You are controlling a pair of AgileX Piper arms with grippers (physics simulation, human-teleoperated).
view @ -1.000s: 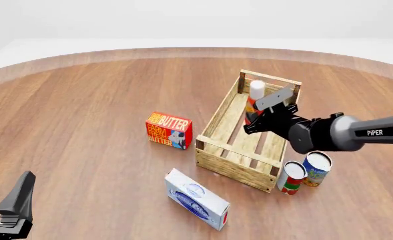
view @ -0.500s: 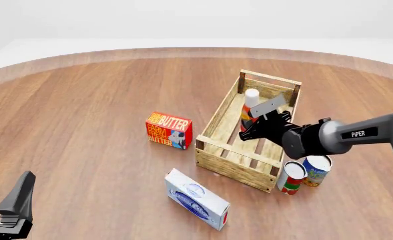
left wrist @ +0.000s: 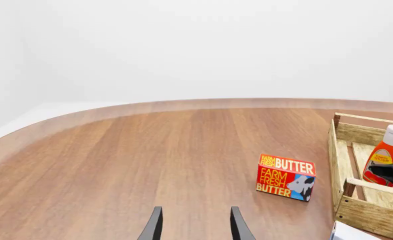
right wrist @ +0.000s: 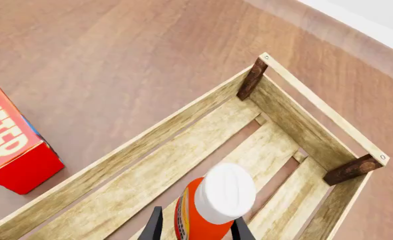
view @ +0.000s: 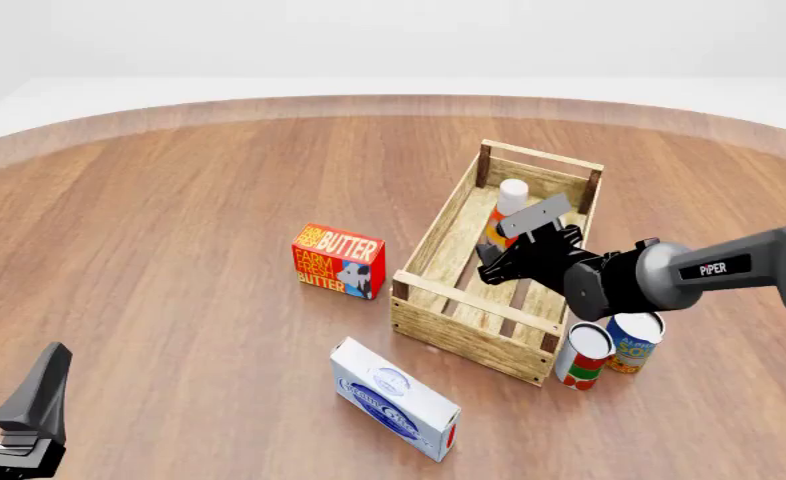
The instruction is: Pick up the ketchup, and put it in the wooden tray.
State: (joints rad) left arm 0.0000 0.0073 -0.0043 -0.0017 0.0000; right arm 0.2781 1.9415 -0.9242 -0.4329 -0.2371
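R pincer [view: 503, 252] open around the ketchup [view: 505, 208] — bottle upright, cap up, inside the wooden tray [view: 436, 318] toward its far end; can't tell if base touches the slats. L pincer [left wrist: 195, 227] parted, gripping nothing, well off from tray. Butter box [view: 338, 260] just beside tray's long side; two cans [view: 608, 348] at its near corner.
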